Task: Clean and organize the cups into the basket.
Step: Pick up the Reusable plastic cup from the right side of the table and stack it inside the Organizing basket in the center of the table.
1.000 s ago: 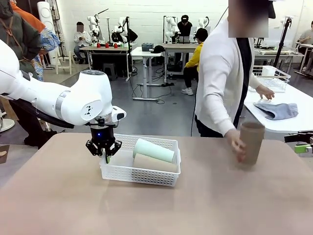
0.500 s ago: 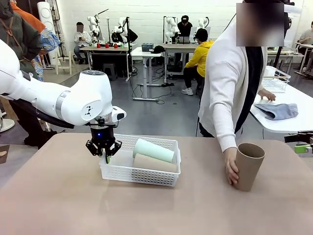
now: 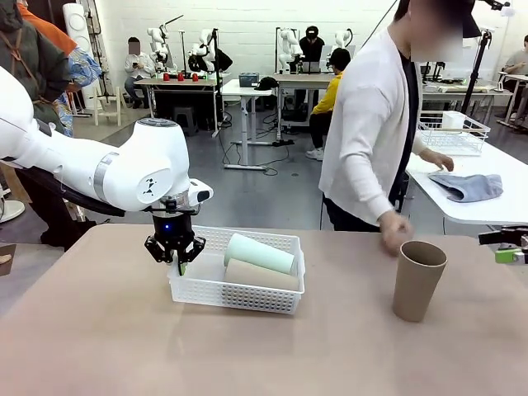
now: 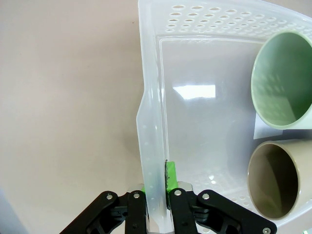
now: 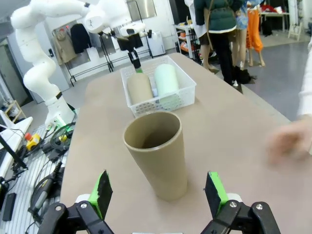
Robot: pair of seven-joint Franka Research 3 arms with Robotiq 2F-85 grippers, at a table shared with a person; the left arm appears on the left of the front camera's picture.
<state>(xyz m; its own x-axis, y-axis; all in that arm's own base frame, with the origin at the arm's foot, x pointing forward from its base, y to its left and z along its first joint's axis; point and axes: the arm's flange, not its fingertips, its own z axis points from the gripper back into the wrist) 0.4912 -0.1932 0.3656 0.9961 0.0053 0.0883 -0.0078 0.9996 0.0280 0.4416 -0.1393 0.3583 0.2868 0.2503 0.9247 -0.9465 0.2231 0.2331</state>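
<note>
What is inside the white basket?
Two cups lie on their sides in the basket: a mint green cup and a tan cup. The floor beneath them is white plastic.

A: Cups in the basket (image 3: 235,297)?
B: Two, lying on their sides at the right end of the white perforated basket, mouths facing left. The mint-green cup (image 3: 259,253) is on the far side. The tan cup (image 3: 262,275) lies nearer, close to it.
A: Third?
B: The upright tan cup (image 3: 418,280) stands mouth up and empty, well right of the basket.
</note>
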